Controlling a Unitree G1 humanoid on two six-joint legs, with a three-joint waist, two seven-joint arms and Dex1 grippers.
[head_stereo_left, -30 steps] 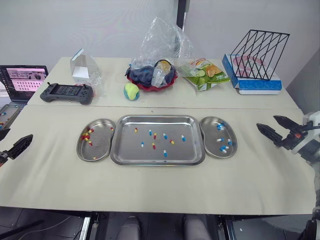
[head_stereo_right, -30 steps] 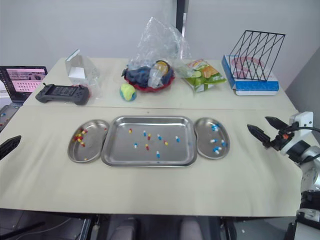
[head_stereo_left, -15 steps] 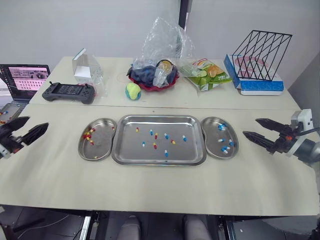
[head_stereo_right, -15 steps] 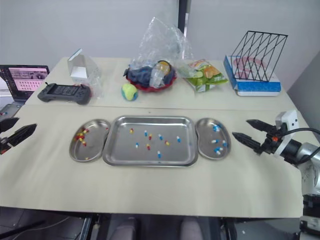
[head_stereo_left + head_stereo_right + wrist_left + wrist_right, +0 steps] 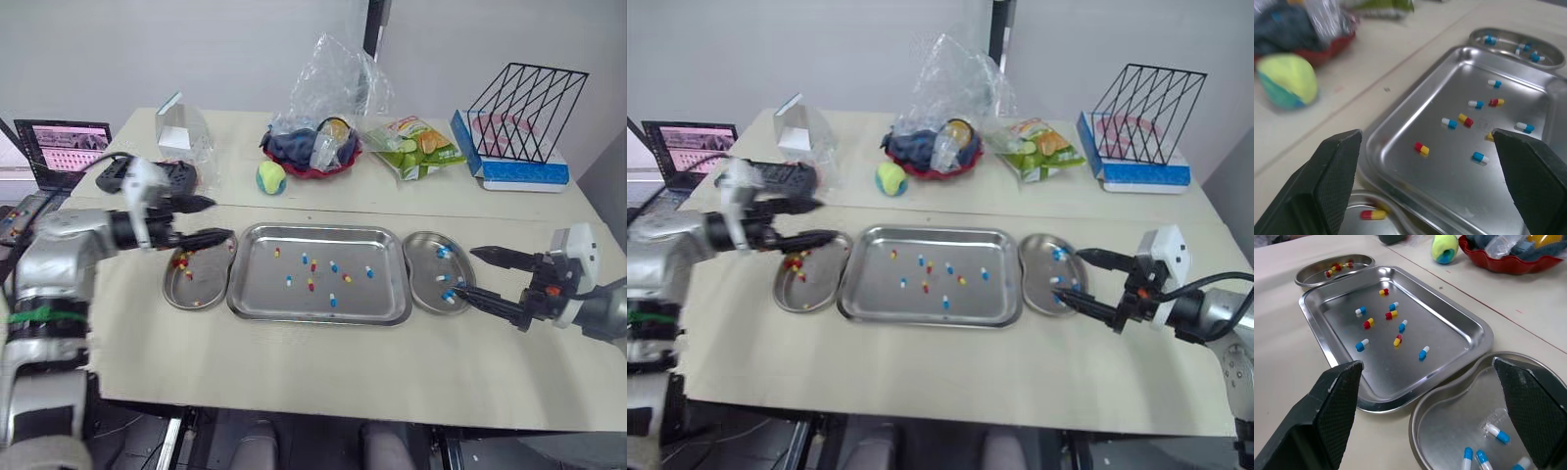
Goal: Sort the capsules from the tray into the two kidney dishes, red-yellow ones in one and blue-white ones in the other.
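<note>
Left gripper (image 5: pixel 222 217) and right gripper (image 5: pixel 465 271) swung inward, gaping, flanking the tray (image 5: pixel 265 296).

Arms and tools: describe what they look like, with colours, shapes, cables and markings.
Both arms are silver-grey shells; the left arm wears a green band. Each wrist carries a white boxy block, on the left and on the right. A thin black cable loops along the right arm. The left tool and right tool each have two black fingers tapering to points, with cross-hatched inner faces.
</note>
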